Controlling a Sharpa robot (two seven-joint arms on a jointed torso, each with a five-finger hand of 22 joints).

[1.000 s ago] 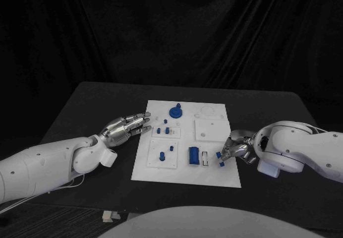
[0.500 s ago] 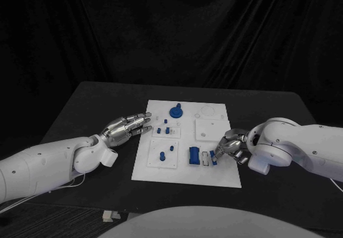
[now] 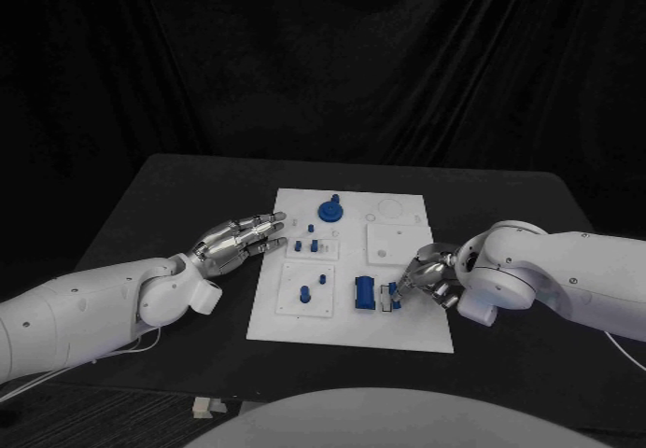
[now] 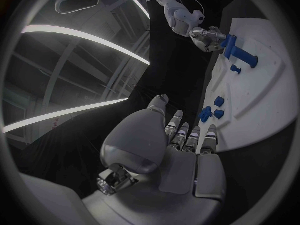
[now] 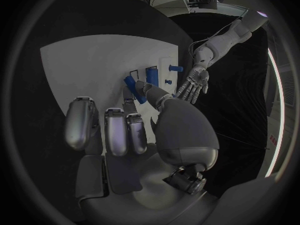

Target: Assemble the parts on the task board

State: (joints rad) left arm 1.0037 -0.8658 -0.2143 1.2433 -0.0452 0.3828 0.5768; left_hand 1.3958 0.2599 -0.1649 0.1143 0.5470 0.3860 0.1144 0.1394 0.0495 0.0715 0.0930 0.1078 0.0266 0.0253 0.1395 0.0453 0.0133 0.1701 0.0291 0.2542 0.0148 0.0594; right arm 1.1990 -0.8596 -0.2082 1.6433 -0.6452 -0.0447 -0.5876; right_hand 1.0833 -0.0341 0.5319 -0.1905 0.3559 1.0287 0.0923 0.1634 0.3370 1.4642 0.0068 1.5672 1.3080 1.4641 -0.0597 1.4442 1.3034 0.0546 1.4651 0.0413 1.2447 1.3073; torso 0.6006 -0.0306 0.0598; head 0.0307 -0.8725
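Holding: the right hand pinches a small blue part over the task board's right side, just beside the tall blue block standing there.
Left hand: the left hand hovers tilted above the table, fingers straight and slightly apart, holding nothing, at the board's left edge, near two small blue pegs.
Board: white plate in the middle of the black counter, its long sides running away from the robot.
Parts counted: one round knobbed piece at the far end, one tall block, several small pegs; exact peg count cannot be told.
Open room: bare counter lies left, right and beyond the board; both arms sit outside its long edges.
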